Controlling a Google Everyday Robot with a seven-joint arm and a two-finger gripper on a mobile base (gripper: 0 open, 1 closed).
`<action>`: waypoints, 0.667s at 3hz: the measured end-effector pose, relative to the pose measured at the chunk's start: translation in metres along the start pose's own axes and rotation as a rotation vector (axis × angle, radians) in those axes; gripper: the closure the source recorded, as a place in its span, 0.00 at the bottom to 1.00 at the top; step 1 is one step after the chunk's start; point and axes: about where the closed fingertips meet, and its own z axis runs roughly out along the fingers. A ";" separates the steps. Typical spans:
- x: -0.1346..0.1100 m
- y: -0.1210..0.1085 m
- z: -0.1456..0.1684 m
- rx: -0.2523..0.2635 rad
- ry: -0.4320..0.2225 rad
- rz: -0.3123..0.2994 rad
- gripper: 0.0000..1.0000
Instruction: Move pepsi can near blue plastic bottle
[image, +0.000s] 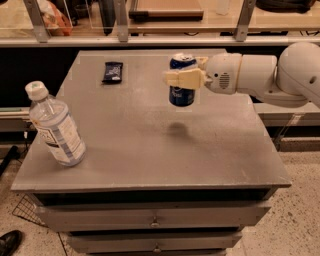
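The pepsi can (182, 94), dark blue with a silver top, hangs in the air above the middle of the grey table (150, 145), with its shadow on the tabletop below. My gripper (181, 78) reaches in from the right on a white arm and is shut on the pepsi can around its upper part. The blue plastic bottle (54, 126), clear with a white cap and a label, stands upright at the table's front left corner, well to the left of the can.
A flat dark blue snack wrapper (112, 71) lies at the back left of the table. A shelf with metal posts (150, 30) runs behind the table. Drawers (155, 220) sit under the tabletop. My white arm (270, 75) spans the table's right edge.
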 end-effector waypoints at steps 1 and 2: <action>-0.006 0.041 0.039 -0.070 -0.120 -0.016 1.00; -0.005 0.086 0.075 -0.175 -0.173 -0.054 1.00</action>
